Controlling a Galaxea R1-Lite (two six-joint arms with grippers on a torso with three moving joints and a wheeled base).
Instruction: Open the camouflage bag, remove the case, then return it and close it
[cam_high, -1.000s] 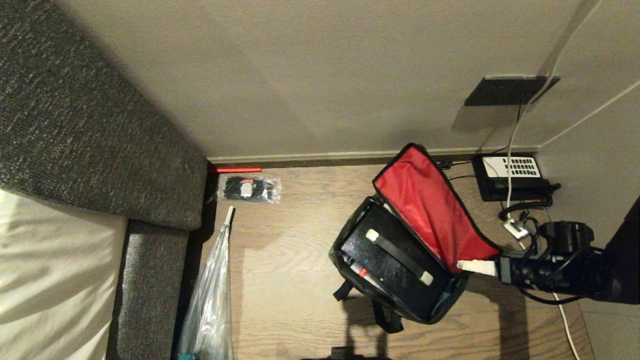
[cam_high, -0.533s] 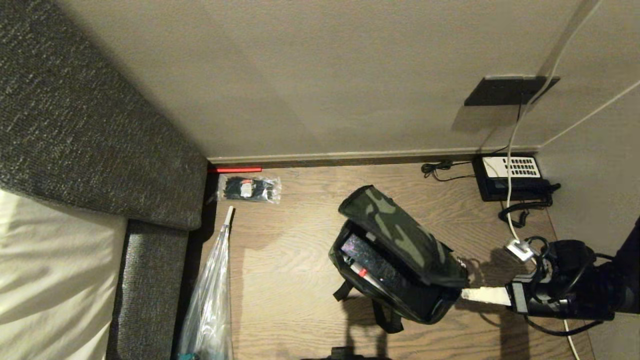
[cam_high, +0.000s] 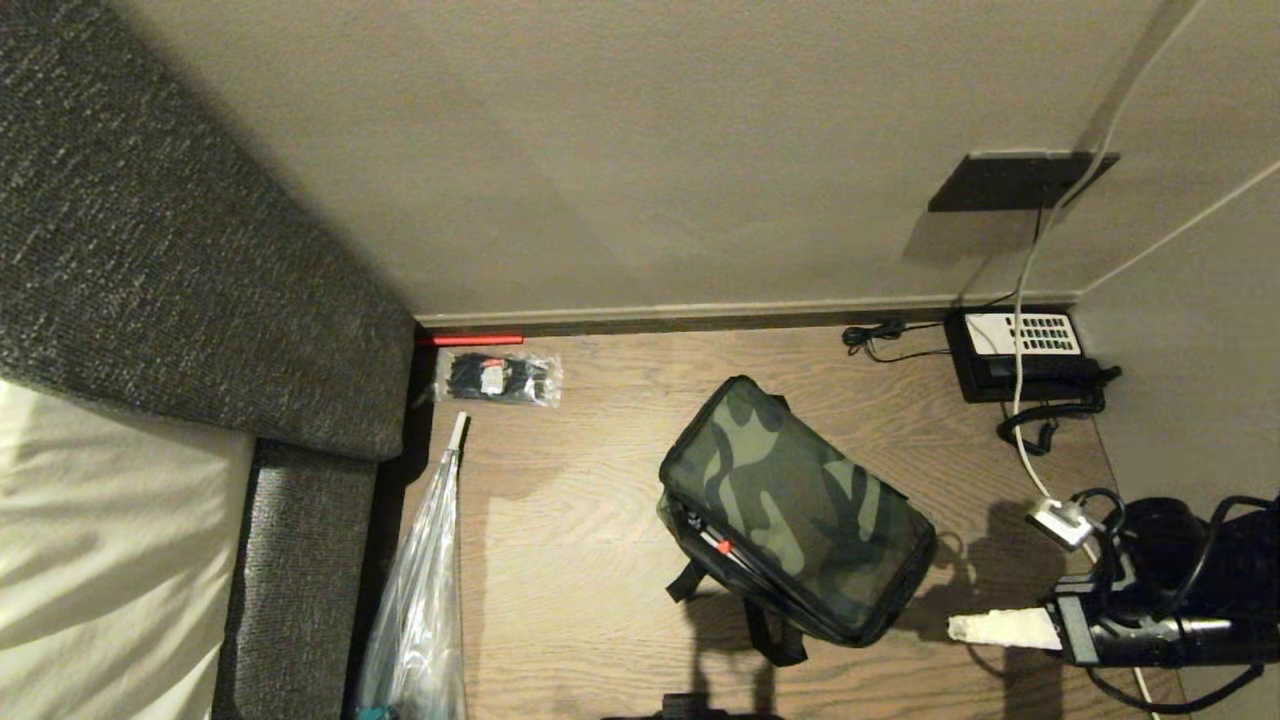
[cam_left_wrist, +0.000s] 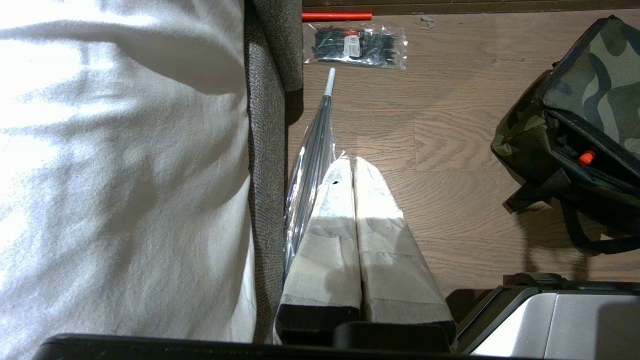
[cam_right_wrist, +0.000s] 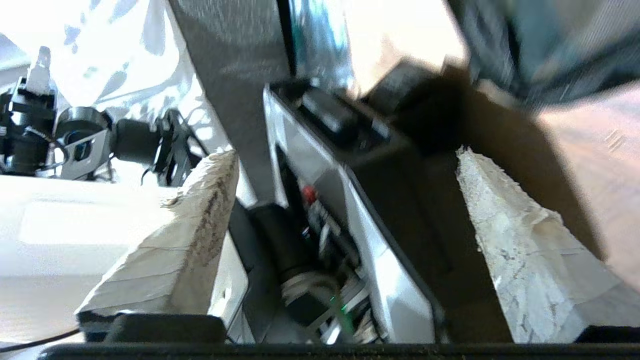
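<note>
Bag mid-floor, lid down
The camouflage bag (cam_high: 800, 510) lies between the clear plastic bag (cam_high: 420, 600), left, and the telephone (cam_high: 1020, 352), far right.

A hotel-style bedroom: a grey fabric-upholstered bed frame (cam_high: 180, 290) with white bedding (cam_high: 90, 540) stands beside wood-plank flooring (cam_high: 580, 560), and a black desk telephone with white keypad (cam_high: 1020, 352) sits in the floor's far corner by plain beige walls (cam_high: 640, 150).

camouflage bag (cam_high: 800, 500) | lid down, zip gaping | on floor, tilted
</note>
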